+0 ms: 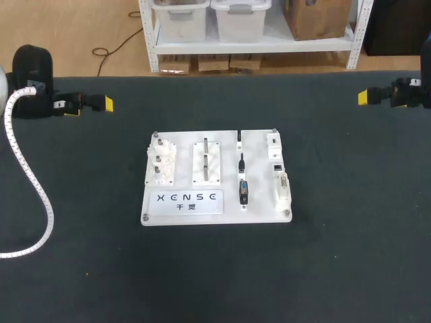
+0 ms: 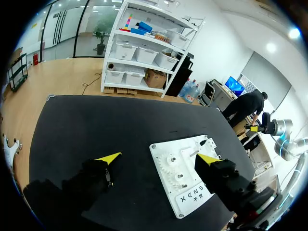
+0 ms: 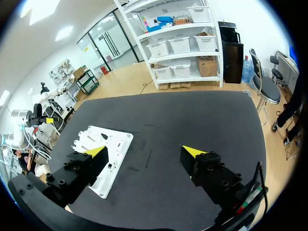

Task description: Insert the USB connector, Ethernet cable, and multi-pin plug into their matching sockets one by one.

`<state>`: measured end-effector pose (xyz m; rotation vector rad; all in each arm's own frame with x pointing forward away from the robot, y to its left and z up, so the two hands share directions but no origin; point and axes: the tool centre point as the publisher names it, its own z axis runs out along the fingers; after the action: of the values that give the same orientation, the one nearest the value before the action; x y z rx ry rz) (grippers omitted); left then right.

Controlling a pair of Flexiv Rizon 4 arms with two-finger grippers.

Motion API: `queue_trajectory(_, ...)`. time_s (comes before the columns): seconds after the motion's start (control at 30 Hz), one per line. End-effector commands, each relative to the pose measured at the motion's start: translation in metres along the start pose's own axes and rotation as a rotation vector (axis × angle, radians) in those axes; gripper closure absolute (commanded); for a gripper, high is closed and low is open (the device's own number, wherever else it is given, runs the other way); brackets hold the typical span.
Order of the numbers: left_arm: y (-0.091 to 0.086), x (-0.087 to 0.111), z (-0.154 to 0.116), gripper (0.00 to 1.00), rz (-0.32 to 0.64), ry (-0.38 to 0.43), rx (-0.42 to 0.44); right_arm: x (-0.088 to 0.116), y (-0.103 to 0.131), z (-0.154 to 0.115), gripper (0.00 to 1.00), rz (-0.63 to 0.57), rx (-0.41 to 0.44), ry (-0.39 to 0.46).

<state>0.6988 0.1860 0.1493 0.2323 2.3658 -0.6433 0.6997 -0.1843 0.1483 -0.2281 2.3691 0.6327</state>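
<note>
Both of your hands sit high and well apart from the work. The left hand [image 2: 158, 158] is at the bench's [image 1: 337, 256] far left edge and the right hand [image 3: 144, 151] at its far right, each with its fingers spread wide and gripping nothing. The white board [image 1: 259, 202] lies flat mid-bench. Three dark plugs rest on it in a column right of its centre. The largest, the multi-pin plug [image 1: 243, 192], is nearest the board's front edge. The two smaller ones [image 1: 240, 151] are too small to tell apart. The sockets [image 1: 283, 188] line the board's right edge, just beside the column.
</note>
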Motion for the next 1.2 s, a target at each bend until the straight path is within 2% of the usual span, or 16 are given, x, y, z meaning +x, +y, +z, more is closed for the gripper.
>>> queue_trajectory(0.03,-0.001,-0.001,0.000,0.00,-0.001,0.006,-0.007,0.000,0.000,0.000,0.00,0.000,0.001,0.001)
queue_trajectory(1.03,-0.001,-0.001,0.000,0.00,-0.001,0.006,-0.007,0.000,0.000,0.000,0.00,0.000,0.001,0.001)
queue_trajectory(1.2,-0.001,-0.001,0.000,0.00,-0.001,0.006,-0.007,-0.015,0.015,0.014,0.00,-0.018,0.092,0.098)
